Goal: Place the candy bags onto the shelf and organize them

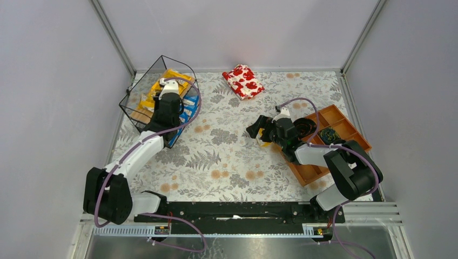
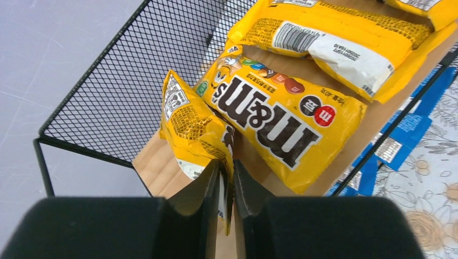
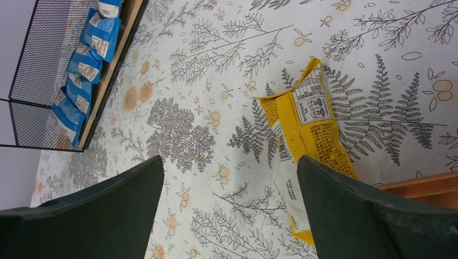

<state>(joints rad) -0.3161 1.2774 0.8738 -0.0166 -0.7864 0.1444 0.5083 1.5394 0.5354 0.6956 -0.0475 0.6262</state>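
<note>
Black thin-wire shelf (image 1: 139, 115) with wooden boards stands upper left in the top view, holding yellow and blue glossy candy bags (image 1: 175, 75). There the left gripper (image 2: 226, 167) pinches a crumpled yellow packet (image 2: 192, 129). Right of centre, the right gripper (image 3: 229, 162), fingers spread wide, hangs over another yellow packet (image 3: 308, 129) on the floral cloth (image 3: 216, 81).

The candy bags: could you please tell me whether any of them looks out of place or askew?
One yellow M&M's bag lies on the table beside the orange-brown tray, off the shelf, under the open right gripper. On the shelf, another yellow bag stands crumpled, pinched by the left gripper, while its neighbours lie flat.
</note>
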